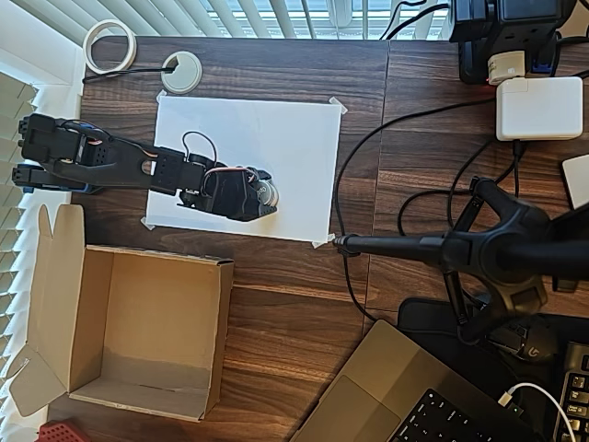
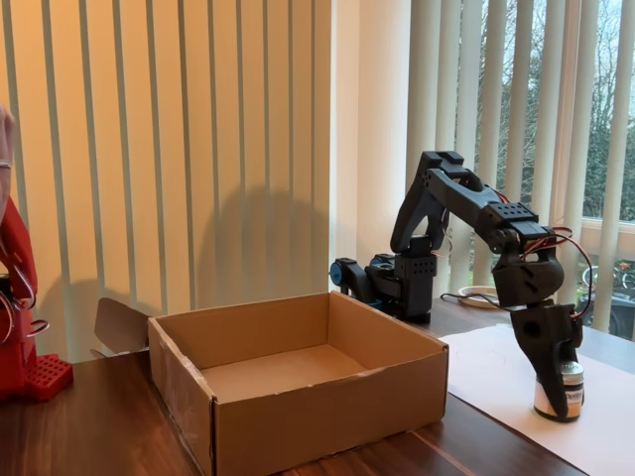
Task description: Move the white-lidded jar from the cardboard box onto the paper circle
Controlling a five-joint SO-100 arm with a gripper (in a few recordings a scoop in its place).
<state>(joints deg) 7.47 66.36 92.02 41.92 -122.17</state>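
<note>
The white-lidded jar [image 1: 268, 194] [image 2: 554, 396] stands well inside the white paper sheet [image 1: 267, 138] [image 2: 496, 377], to the right of the cardboard box in the fixed view. My black gripper [image 1: 262, 197] [image 2: 564, 393] points down over the jar, and its fingers are shut around it. In the fixed view the jar's base looks to be on or just above the paper. The paper circle is hidden under the gripper and jar. The cardboard box [image 1: 224, 331] [image 2: 327, 402] sits open and empty, below and to the left of the paper in the overhead view.
A white tape ring [image 1: 109, 46] and a round desk grommet [image 1: 181, 71] lie at the back left. A black camera stand [image 1: 479, 249], cables, a white charger [image 1: 538, 108] and a laptop [image 1: 405, 401] crowd the right side.
</note>
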